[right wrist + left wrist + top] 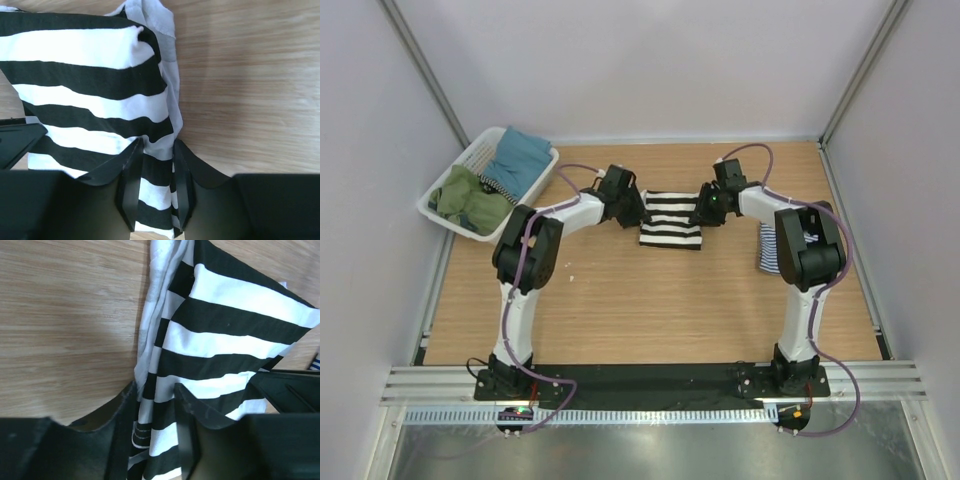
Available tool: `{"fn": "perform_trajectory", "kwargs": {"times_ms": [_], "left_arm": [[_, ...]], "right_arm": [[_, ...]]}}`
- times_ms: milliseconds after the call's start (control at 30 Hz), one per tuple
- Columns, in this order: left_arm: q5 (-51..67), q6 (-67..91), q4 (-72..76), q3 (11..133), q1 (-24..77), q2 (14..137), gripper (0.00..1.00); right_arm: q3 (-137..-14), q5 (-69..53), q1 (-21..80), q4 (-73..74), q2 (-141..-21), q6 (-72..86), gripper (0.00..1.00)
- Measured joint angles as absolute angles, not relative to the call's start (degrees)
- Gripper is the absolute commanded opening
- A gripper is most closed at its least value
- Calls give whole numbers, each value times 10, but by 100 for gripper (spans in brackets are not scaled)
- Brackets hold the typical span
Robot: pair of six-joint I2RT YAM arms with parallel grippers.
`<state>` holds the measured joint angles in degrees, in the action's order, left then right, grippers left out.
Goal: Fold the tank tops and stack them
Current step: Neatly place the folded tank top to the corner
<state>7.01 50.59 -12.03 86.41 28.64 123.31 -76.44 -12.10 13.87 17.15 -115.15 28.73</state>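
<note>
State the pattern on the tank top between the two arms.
The tank top has broad black-and-white stripes, clearest in the left wrist view.

Top: the broad black-and-white striped cloth tank top [671, 220] reads to me as soft, matt knit.
Table: the pale wooden table top [620, 300] beneath it, smooth, grained, faint sheen.
Fingers: left gripper [155, 387] fingers [192, 420] at its edge, hard black plastic, satin, lightly scuffed.
Basket: white slatted plastic basket [450, 222] left of it, smooth.
</note>
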Motion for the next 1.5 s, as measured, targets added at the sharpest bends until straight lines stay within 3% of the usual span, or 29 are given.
{"fn": "perform_trajectory", "kwargs": {"times_ms": [100, 133, 167, 200, 233, 533, 867, 1233, 1500], "left_arm": [[69, 506, -124, 875, 288, 1244, 26], [70, 506, -125, 881, 288, 1249, 18], [71, 505, -126, 888, 289, 1254, 14], [71, 508, -126, 893, 289, 1259, 1], [73, 506, -126, 899, 289, 1264, 0], [63, 500, -128, 907, 303, 1266, 0], [26, 500, -116, 913, 413, 1235, 0], [-19, 505, -61, 1087, 533, 1276, 0], [-9, 513, -50, 1202, 555, 1392, 0]], "right_arm": [[-787, -117, 149, 183, -1167, 285, 20], [-794, -117, 151, 184, -1174, 286, 17], [-800, -117, 153, 185, -1179, 286, 7], [-806, -118, 154, 186, -1184, 285, 3], [-810, -119, 154, 186, -1187, 286, 1], [-813, -94, 155, 207, -1175, 283, 1], [-756, -29, 120, 273, -998, 277, 1], [-657, 11, -46, 316, -870, 267, 1], [-624, 16, -136, 326, -826, 267, 1]]}}
